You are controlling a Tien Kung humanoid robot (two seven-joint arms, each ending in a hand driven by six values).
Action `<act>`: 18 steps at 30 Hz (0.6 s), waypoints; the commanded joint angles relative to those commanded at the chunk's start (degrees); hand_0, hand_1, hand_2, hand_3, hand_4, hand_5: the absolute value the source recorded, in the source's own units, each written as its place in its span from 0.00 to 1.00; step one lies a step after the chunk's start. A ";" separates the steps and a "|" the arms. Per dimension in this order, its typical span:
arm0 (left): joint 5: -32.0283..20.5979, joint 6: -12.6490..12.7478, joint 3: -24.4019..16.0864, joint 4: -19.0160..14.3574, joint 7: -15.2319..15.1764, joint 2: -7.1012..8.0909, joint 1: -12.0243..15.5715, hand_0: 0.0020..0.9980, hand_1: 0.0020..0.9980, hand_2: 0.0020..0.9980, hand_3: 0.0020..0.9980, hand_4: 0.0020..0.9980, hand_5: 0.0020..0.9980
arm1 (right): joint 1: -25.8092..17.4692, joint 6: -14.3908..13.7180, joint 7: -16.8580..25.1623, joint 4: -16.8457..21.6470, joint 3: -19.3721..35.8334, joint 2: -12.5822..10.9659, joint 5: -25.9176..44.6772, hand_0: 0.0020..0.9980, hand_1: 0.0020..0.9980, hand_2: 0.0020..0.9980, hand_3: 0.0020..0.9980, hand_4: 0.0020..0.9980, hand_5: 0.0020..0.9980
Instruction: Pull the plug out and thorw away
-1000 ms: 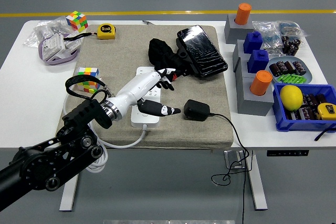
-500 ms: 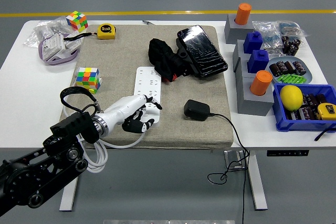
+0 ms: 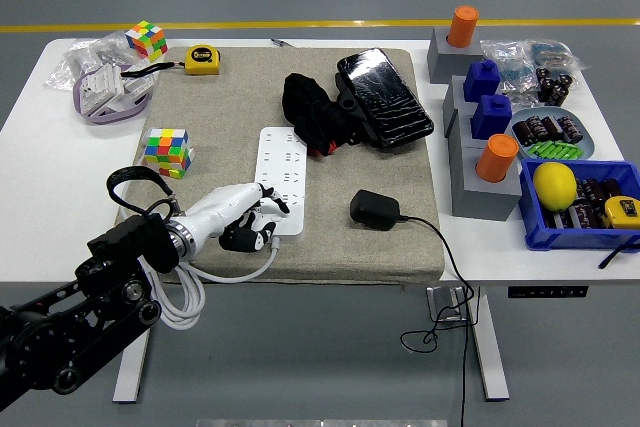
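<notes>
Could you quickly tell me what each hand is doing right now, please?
Left hand: open, fingers loosely curled, holding nothing, beside the power strip.
Right hand: not in view.

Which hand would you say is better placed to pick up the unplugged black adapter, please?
Left, probably: the left hand rests open by the power strip, with the adapter lying just beyond. No right arm is in view.

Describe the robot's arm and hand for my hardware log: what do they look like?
Only the left arm shows: black, bulky segments with round joint housings and bolts, and a black cable loop near the wrist. A silver ring joins it to the left hand, which has a white shell and five fingers with black joints and tips.
</notes>
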 joint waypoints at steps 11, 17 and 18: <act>0.26 -2.07 -0.12 0.56 1.42 0.39 0.46 0.05 0.02 0.10 0.64 0.47 0.00 | 0.00 -0.05 0.02 0.07 0.10 0.04 0.03 0.57 0.65 0.67 0.57 0.97 0.48; 0.33 -2.91 0.18 0.82 2.07 0.45 0.58 0.05 0.02 0.10 0.64 0.47 0.00 | 0.06 -0.09 0.03 0.12 0.03 0.00 0.07 0.57 0.65 0.67 0.57 0.97 0.48; 0.34 -2.96 0.34 0.87 2.11 0.45 0.53 0.05 0.02 0.10 0.64 0.47 0.00 | 0.06 -0.09 0.01 0.09 0.11 0.02 0.01 0.57 0.65 0.67 0.57 0.97 0.48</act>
